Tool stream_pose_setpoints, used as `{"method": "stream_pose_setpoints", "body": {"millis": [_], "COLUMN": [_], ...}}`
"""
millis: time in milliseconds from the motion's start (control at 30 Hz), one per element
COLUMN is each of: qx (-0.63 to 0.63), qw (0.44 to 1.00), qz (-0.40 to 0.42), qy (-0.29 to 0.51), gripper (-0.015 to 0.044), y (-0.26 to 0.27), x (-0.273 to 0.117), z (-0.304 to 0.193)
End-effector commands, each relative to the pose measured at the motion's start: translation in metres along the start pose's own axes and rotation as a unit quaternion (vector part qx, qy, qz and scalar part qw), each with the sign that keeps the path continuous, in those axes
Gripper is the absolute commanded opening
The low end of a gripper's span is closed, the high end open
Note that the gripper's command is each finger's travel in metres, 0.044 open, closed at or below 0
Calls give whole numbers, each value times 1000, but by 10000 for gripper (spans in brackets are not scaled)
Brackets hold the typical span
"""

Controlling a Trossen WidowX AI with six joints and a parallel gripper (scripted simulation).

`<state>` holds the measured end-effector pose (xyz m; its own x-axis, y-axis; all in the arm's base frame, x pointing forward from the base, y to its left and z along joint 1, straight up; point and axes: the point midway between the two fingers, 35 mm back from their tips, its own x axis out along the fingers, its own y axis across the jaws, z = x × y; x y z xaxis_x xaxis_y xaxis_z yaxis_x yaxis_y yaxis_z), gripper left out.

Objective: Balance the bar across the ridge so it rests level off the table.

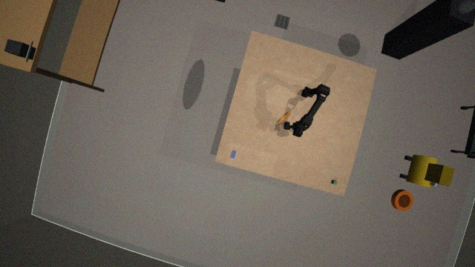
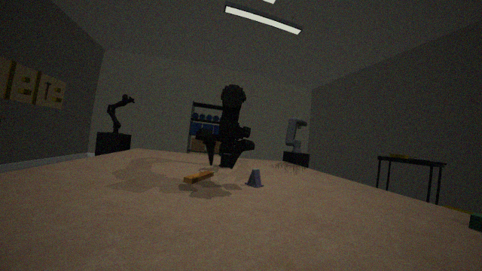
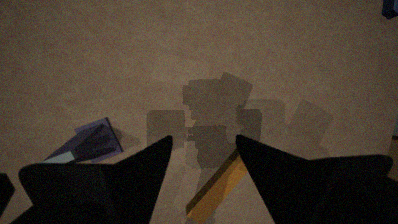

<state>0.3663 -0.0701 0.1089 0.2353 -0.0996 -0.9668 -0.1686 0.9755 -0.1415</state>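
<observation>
The arm [image 1: 313,109] [image 2: 230,113] reaches over the desk [image 1: 260,148] [image 2: 241,226] [image 3: 150,50], probably to line up its grasp. Its fingers [image 2: 223,165] stand apart, holding nothing; the bar [image 1: 283,118] [image 2: 199,177] [image 3: 220,187] lies beside the ridge [image 2: 254,178] [image 3: 92,142], awaiting pickup.

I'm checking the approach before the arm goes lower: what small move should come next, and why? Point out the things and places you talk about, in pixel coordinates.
Probably shift the open jaws sideways and turn them to straddle the bar [image 1: 284,118] [image 2: 198,177] [image 3: 218,189] before lowering. It lies on the table [image 1: 260,156] [image 2: 241,226] [image 3: 125,60] beside the ridge [image 2: 254,178] [image 3: 95,142], and the wrist view shows it running diagonally under one jaw rather than centred.
</observation>
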Motion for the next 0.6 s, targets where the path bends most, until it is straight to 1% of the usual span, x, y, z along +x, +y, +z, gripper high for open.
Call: {"method": "stream_pose_setpoints", "body": {"millis": [0,233,467,567], "qx": [72,206,337,365], "qw": [997,976,935,924], "qz": [9,17,22,23], "qy": [22,62,103,111], "gripper": [315,315,315,315], "y": [-15,-42,-65,-70], "x": [-1,-7,-15,-17], "z": [-10,-35,-62,-68]}}
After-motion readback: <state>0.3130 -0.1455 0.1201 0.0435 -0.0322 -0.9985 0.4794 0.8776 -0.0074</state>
